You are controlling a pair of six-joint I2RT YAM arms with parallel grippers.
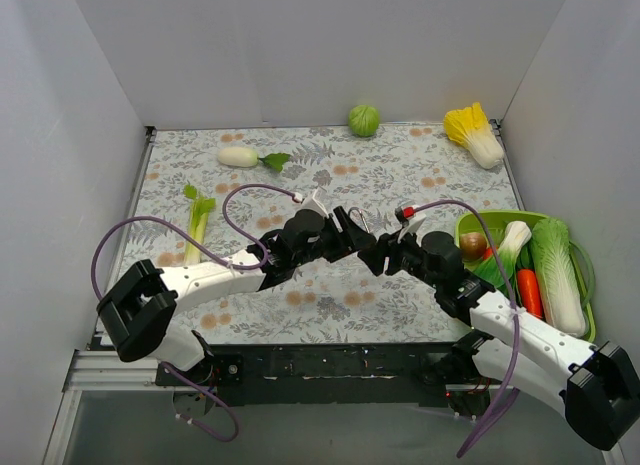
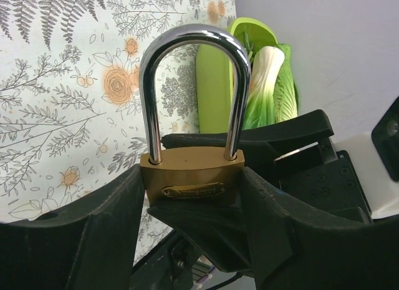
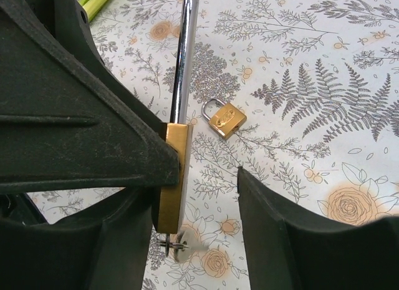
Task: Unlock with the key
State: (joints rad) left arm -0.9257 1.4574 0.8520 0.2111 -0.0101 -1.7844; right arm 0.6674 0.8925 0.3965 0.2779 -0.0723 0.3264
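A brass padlock (image 2: 190, 171) with a tall steel shackle (image 2: 193, 47) is clamped upright between the fingers of my left gripper (image 2: 193, 199), above the middle of the table (image 1: 357, 225). In the right wrist view the padlock (image 3: 173, 178) shows edge-on. A key on a ring (image 3: 179, 243) sticks out of its underside and looks blurred. My right gripper (image 3: 199, 199) is just beside the padlock with its jaws wide apart. Its left finger lies close to the padlock body and the body's edge is between its pads, not gripped. In the top view the right gripper (image 1: 383, 255) meets the left one.
A second small brass padlock (image 3: 224, 118) lies on the floral mat below. A green tray (image 1: 468, 223) of vegetables stands at the right. A green cabbage (image 1: 364, 119), a napa cabbage (image 1: 475, 133), a daikon (image 1: 238, 156) and a celery stalk (image 1: 198, 220) lie on the mat.
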